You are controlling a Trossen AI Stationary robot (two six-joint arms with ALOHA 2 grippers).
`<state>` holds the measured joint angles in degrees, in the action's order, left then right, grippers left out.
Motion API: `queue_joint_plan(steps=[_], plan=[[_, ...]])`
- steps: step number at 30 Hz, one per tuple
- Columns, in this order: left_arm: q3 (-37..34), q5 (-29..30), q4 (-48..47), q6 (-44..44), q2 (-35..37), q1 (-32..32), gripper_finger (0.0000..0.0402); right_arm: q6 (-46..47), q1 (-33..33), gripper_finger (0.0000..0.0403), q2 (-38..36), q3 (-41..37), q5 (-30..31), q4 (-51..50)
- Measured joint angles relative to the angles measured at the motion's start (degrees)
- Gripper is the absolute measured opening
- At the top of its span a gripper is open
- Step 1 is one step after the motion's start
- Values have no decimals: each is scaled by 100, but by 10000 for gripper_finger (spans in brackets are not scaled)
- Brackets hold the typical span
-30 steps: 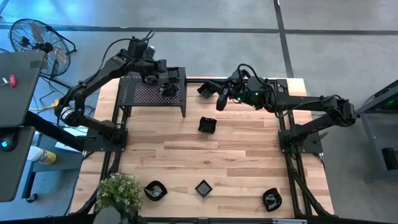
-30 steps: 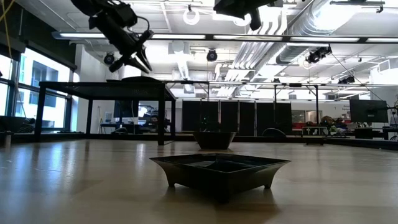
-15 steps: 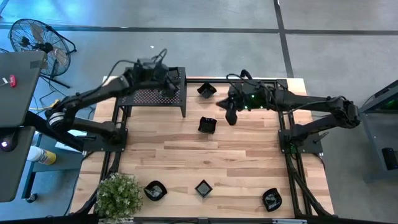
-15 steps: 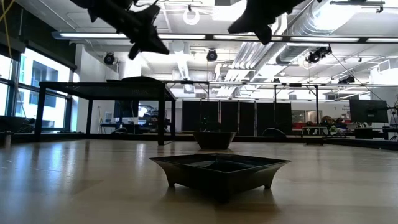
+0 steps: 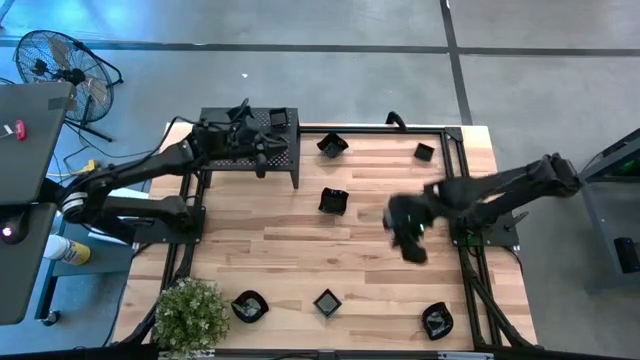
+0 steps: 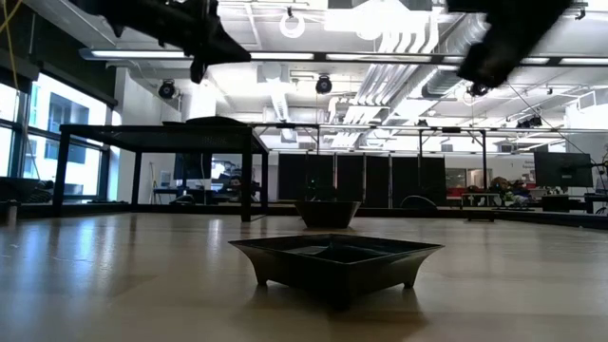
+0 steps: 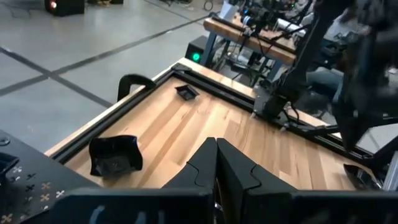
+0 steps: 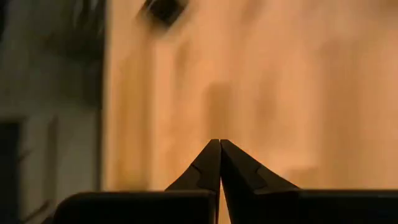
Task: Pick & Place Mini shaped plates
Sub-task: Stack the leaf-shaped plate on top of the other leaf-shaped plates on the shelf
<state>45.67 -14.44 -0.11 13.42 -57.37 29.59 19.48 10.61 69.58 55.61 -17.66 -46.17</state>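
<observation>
**Both arms empty above a worktop dotted with mini plates**

Nearest to us in the low view, a square plate (image 6: 336, 254) sits flat on the wooden worktop (image 6: 114, 285) at lower centre, with a rounder dish (image 6: 328, 211) just behind it. In the high view the near edge of the worktop, along the bottom of the frame, carries three plates: a round one (image 5: 249, 305) at lower left, the square plate (image 5: 327, 301) at lower centre, and another (image 5: 436, 320) at lower right. A potted plant (image 5: 187, 310) stands at the lower left corner.

Farther in, right of centre, we see the right gripper (image 5: 408, 240) above bare wood, blurred in the high view; its wrist view shows the jaws pressed together with nothing between them. One dish (image 5: 333, 201) lies at the middle of the worktop, well apart from that gripper.

Toward the top of the frame, a plate (image 5: 331, 145) rests near the far edge, and a small one (image 5: 424, 152) lies at the upper right. The black perforated shelf (image 5: 222, 158) stands at upper left, and the left gripper (image 5: 262, 160) is over its right part. Its wrist view shows the jaws closed and empty, with plates beyond them. There is a small dark square dish on the shelf, beside the left gripper.
</observation>
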Motion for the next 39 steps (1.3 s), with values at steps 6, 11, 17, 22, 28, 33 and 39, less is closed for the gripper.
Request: queue_joint_plan(steps=[6,11,17,22,28,33,39], plan=[[-48,-63,-10,-10,64,-1,0,1074,1551,32,7,-1006,-532,956],[-48,-165,-22,-10,66,-1,0,1752,2546,76,7,-1661,-552,1951],[-48,-152,-144,-10,66,-1,0,1802,3073,110,22,-2100,-592,2395],[-48,-148,-283,-10,66,-1,0,1631,3193,110,22,-2485,-592,2635],[-48,-146,-349,32,64,-1,0,1614,3193,93,22,-3008,-675,3213],[-48,-144,-349,49,64,-1,0,1603,3193,83,22,-3245,-893,3611],[-48,-139,-346,54,64,-1,0,1594,3193,78,22,-3446,-937,3897]])
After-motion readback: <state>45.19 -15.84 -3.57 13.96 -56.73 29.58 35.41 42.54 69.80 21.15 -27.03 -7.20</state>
